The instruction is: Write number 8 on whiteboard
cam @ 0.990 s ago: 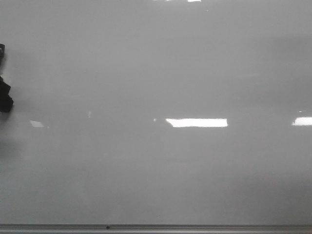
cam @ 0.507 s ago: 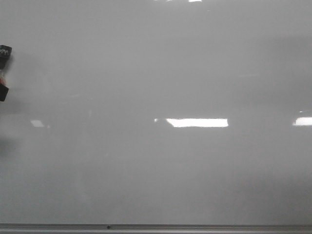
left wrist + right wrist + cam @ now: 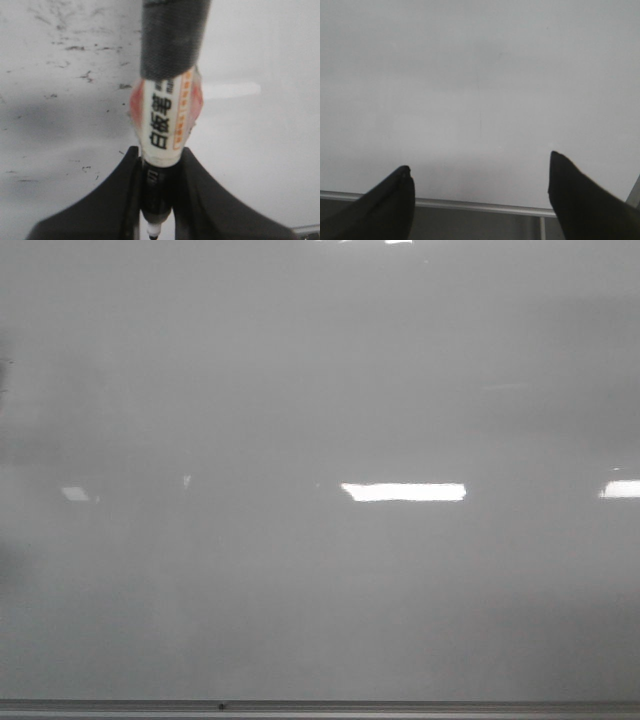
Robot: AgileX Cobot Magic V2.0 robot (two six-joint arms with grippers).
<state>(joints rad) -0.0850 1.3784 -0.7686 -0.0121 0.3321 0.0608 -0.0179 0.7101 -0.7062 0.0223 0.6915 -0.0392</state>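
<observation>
The whiteboard [image 3: 320, 390] fills the front view, glossy grey-white and unmarked; no number 8 shows in any view. Neither gripper shows in the front view. In the left wrist view my left gripper [image 3: 160, 151] is shut on a whiteboard marker [image 3: 167, 120] with a white and orange label and a black upper part, its tip pointing down at the board [image 3: 260, 150]. In the right wrist view my right gripper [image 3: 480, 162] is open and empty above the board [image 3: 480, 75], near its edge.
A thin grey metal edge strip [image 3: 400, 706] runs along the board's near side and also shows in the right wrist view [image 3: 480, 205]. Bright light reflections [image 3: 403, 491] lie on the board. Faint dark smudges [image 3: 75, 47] mark the board near the left gripper.
The dark gripper with the marker at the left edge of the front view has moved up and out of that view to the left.
</observation>
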